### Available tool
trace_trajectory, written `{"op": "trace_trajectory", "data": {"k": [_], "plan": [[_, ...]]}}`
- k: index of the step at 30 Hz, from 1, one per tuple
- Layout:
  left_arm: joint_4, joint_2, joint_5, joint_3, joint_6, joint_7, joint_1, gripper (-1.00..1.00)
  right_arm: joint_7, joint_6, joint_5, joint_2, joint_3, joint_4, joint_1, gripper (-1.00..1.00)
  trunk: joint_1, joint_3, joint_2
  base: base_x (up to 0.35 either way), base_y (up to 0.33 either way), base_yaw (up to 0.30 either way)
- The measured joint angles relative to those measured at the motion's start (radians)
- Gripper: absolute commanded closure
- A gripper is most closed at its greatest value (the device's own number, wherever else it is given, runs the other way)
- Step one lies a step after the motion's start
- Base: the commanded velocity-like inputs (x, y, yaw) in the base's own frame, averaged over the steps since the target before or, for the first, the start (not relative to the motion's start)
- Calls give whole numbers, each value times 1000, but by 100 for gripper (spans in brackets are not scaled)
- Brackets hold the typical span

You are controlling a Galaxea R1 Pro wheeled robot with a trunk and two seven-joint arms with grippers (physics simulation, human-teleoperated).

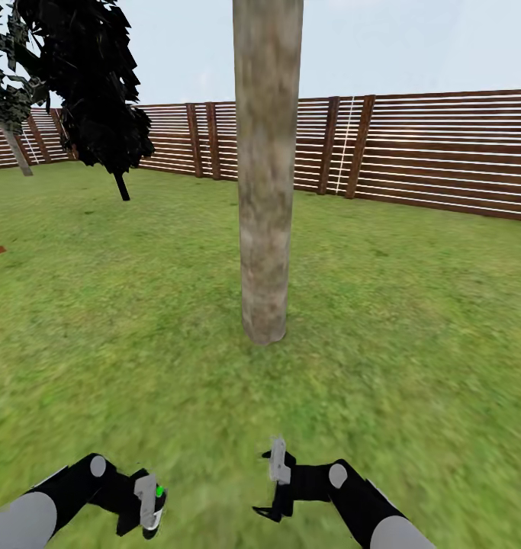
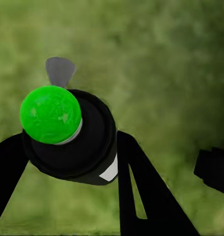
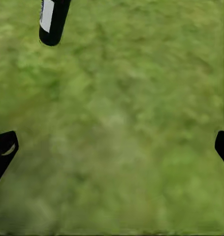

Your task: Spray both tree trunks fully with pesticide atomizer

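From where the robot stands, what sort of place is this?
Most likely a fenced garden or backyard: a green lawn underfoot, a brown slatted wooden fence around it, a thick pale tree trunk straight ahead, and a dark cypress-like tree toward the far corner, under open sky.

Open grass (image 1: 413,320) either side of tree trunk (image 1: 266,191); trunk blocks straight ahead; fence (image 1: 443,152) far behind.

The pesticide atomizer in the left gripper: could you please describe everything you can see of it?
The pesticide atomizer is a black, rounded bottle with a bright green ball cap, a pale collar under it, a grey trigger-like tab beside it and a white label patch on its side. It looks like smooth plastic. The left gripper holds it between its black fingers, low over the grass, well short of the tree trunk.
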Motion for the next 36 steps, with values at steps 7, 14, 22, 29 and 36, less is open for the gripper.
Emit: {"op": "trace_trajectory", "data": {"k": [7, 14, 22, 29, 36], "plan": [[61, -7, 104, 166, 67, 330, 0, 100, -299, -2, -54, -142, -190, 191, 3, -100, 0, 0, 0, 0, 0, 0], [91, -38, 355, 347, 203, 582, 0, 100, -992, -14, -171, -184, -243, 370, 14, -100, 0, 0, 0, 0, 0, 0], [111, -122, 393, 355, 232, 697, 4, 100, -1091, -206, -440, -193, -241, 376, 140, -100, 0, 0, 0, 0, 0, 0], [120, -159, 429, 392, 294, 776, 3, 100, -1093, -211, -453, -191, -241, 377, 146, -100, 0, 0, 0, 0, 0, 0], [80, -243, 437, 391, 370, 808, -1, 100, -1087, -209, -554, -185, -239, 377, 146, -100, 0, 0, 0, 216, -51, 0]]}}
